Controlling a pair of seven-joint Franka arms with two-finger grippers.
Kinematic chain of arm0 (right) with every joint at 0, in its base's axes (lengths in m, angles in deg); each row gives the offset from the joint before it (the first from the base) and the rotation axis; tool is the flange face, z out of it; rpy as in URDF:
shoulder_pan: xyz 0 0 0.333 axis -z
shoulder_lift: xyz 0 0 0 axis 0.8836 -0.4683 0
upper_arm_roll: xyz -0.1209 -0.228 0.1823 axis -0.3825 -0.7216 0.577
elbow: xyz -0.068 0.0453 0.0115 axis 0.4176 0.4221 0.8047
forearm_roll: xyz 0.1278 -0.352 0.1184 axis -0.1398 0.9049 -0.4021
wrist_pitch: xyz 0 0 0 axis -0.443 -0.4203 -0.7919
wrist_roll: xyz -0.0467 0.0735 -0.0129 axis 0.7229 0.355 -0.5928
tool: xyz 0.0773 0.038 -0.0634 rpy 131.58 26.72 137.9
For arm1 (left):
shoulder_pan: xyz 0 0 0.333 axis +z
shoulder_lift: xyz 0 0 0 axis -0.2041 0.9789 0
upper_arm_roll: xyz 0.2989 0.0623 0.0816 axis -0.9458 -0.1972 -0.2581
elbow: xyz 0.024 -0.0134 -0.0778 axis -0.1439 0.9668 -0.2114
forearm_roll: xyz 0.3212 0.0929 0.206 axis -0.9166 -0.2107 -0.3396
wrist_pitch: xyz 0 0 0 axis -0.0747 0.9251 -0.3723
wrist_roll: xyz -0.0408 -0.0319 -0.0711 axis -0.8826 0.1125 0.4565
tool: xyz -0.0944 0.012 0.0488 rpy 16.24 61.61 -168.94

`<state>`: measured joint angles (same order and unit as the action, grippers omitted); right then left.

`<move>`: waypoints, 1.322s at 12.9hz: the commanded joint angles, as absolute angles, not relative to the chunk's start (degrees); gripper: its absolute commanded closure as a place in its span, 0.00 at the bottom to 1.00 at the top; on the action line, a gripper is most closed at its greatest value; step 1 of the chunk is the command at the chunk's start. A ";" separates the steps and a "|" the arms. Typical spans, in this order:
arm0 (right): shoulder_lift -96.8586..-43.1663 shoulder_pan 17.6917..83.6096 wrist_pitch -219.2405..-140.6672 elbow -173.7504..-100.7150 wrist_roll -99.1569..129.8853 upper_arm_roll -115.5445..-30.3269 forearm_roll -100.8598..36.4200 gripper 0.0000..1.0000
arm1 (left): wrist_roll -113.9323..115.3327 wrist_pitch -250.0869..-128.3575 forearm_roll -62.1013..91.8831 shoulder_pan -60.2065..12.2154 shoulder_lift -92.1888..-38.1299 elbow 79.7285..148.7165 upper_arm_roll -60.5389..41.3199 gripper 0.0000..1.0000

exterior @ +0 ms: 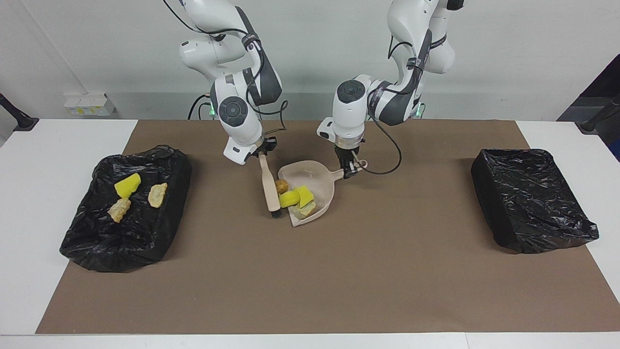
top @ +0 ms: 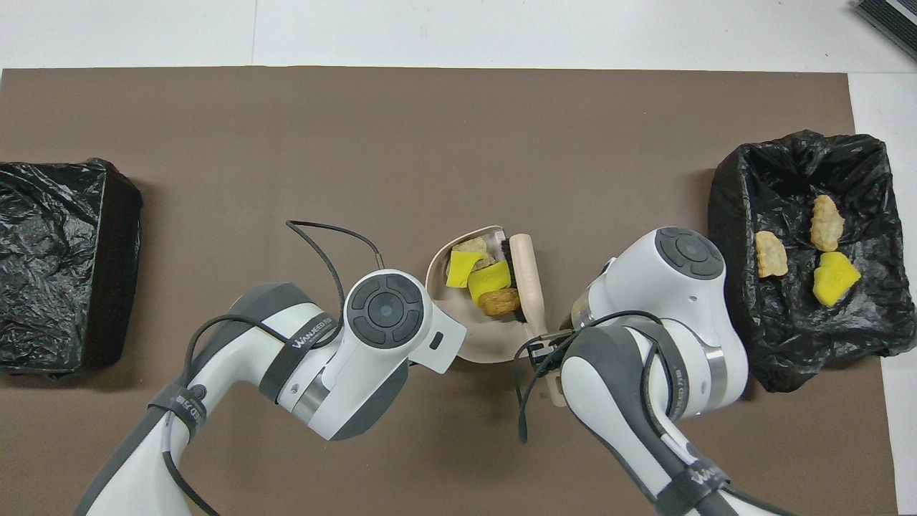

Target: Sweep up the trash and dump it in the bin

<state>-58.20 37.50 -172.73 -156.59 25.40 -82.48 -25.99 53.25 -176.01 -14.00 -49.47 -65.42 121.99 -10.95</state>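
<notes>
Both pincers grip tools at the middle of the brown mat. Closed on the upper end of the beige brush, the right gripper holds it slanting down from its fingers, so that the dark bristles rest on the mat at the open edge of the beige dustpan. Closed on the tip of that dustpan's short handle, the left gripper hangs from an arm that descends almost straight onto it; the pan spreads away from this gripper toward the brush, its mouth facing the right arm's end of the table.

Four pieces of trash sit inside the pan, between the two grippers: a brown bread-like lump just beside the brush handle, two bright yellow sponge pieces touching each other, and a pale beige crumbly chunk partly under them.

Well apart from the right gripper, toward the right arm's end of the table, a bin lined with black plastic holds three more pieces: one yellow sponge piece and two pale beige chunks. A second black-lined bin stands well apart from the left gripper, toward the left arm's end.
</notes>
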 commanded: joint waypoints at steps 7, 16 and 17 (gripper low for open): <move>-48.97 40.81 -159.04 -153.27 37.38 -82.34 -8.24 1.00 | 61.40 -177.05 -14.90 -46.24 -66.96 123.06 -11.14 1.00; -37.53 29.23 -169.49 -172.08 48.04 -81.98 -14.90 1.00 | 83.86 -172.74 -14.90 -31.06 -75.38 122.01 -11.14 1.00; -38.14 27.03 -170.10 -172.08 51.11 -81.98 -15.42 1.00 | 88.43 -171.96 -14.56 -27.89 -76.87 121.83 -11.14 1.00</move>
